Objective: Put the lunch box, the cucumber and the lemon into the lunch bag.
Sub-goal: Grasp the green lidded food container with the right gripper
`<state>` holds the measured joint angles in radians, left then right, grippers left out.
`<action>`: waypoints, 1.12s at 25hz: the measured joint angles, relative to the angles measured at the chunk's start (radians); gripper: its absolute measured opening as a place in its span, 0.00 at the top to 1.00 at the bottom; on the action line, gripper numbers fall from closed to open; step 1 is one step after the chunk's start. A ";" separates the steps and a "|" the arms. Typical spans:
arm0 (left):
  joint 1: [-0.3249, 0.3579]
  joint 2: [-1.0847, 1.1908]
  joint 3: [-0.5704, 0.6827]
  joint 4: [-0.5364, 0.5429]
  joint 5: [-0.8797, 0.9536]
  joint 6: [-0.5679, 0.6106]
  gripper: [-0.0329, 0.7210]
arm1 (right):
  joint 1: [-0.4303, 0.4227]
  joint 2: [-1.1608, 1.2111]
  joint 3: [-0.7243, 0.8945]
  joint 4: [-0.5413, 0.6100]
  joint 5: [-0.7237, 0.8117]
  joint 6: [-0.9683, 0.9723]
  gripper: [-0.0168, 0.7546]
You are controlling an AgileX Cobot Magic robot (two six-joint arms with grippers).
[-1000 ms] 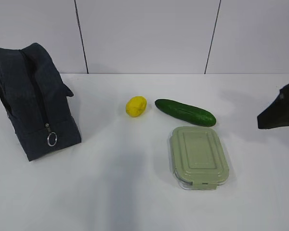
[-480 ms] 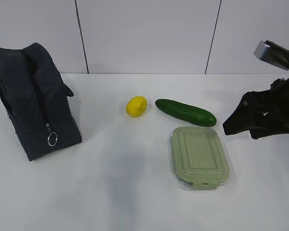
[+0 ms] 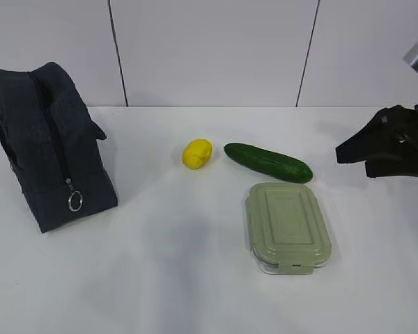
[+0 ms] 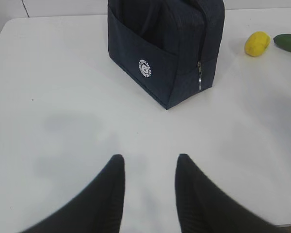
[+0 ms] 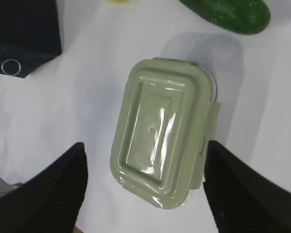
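Right gripper [image 5: 143, 187], jaws spread wide and empty, is lowering and moving in to the right of and behind the lunch box [image 3: 287, 226], which is lying untouched at near right; grasp still pending.

Exterior: slanted down across table [image 3: 160, 278]. Left wrist: low, facing bag [image 4: 167, 46]. Right wrist: slanted down on box [image 5: 162, 150]; exterior shares both.
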<state>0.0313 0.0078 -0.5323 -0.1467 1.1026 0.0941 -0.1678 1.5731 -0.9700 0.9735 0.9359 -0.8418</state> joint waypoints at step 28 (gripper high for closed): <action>0.000 0.000 0.000 0.000 0.000 0.000 0.64 | -0.012 0.244 0.145 0.402 -0.092 -0.461 0.23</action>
<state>0.0313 0.0078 -0.5323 -0.1467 1.1026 0.0941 -0.1798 1.8172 -0.8254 1.3755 0.8443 -1.3030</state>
